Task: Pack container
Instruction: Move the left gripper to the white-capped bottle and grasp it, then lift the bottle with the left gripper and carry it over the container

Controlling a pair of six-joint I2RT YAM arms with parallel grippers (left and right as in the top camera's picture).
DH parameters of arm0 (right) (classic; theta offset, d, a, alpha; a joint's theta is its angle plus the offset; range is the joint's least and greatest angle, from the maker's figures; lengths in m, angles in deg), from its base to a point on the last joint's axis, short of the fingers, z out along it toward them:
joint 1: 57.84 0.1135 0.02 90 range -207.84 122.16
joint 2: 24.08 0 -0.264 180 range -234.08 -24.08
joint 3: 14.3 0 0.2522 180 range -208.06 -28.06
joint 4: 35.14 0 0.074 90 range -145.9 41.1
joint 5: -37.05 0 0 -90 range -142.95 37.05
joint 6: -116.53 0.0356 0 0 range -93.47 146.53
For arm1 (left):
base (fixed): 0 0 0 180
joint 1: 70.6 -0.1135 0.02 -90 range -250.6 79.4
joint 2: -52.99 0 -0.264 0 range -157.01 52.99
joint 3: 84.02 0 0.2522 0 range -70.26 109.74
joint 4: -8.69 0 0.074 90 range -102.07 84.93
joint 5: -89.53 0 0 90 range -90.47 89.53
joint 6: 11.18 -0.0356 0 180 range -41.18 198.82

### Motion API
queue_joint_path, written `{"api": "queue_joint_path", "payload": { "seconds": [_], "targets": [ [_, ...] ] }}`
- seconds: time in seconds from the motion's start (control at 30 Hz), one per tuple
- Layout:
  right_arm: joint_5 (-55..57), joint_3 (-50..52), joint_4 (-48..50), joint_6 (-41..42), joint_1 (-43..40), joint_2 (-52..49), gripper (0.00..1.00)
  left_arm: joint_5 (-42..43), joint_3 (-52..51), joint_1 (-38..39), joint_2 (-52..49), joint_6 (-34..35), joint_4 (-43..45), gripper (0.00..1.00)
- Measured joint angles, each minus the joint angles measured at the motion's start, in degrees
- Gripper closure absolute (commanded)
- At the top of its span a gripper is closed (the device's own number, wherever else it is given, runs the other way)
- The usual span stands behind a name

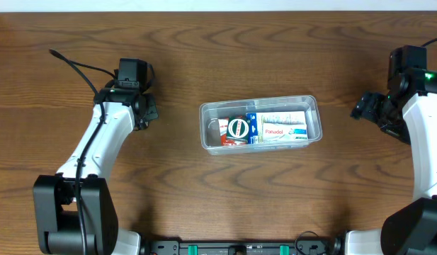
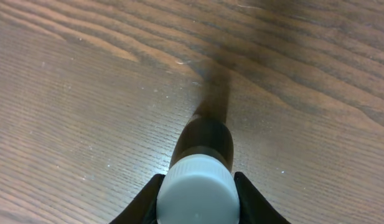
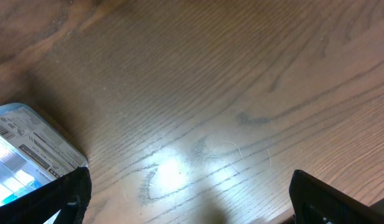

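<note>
The clear plastic container (image 1: pixel 205 129) sits at the table's centre. It holds a white and blue Panadol box (image 1: pixel 282 129) and a red and green pack (image 1: pixel 234 130). My left gripper (image 1: pixel 144 110) is left of the container, low over the wood. In the left wrist view it (image 2: pixel 196 190) is shut on a dark bottle with a white cap (image 2: pixel 204 140). My right gripper (image 1: pixel 365 108) is right of the container, open and empty. In the right wrist view its fingers (image 3: pixel 192 193) spread wide over bare wood, with the container's corner (image 3: pixel 30 140) at the left edge.
The brown wooden table (image 1: pixel 275 198) carries no other loose objects. A black cable (image 1: pixel 76 65) runs from the left arm toward the back left. Both arm bases stand at the front corners.
</note>
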Motion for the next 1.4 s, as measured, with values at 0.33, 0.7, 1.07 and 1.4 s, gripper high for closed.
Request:
{"api": "queue_joint_path", "payload": {
  "seconds": [0.33,0.7,1.07,1.4],
  "targets": [
    [0.0,0.0,0.0,0.0,0.0,0.0,0.01,0.02,0.0,0.0,0.13,-0.13,-0.07,0.88],
    [0.0,0.0,0.0,0.0,0.0,0.0,0.01,5.53,0.0,0.0,10.69,-0.15,-3.37,0.88],
    [0.0,0.0,0.02,0.0,0.0,0.0,0.01,22.64,0.0,4.2,24.68,-0.15,-9.22,0.87],
    [0.0,0.0,0.0,0.0,0.0,0.0,0.01,25.81,0.0,12.66,32.13,-0.15,-9.22,0.87]
  ]
}}
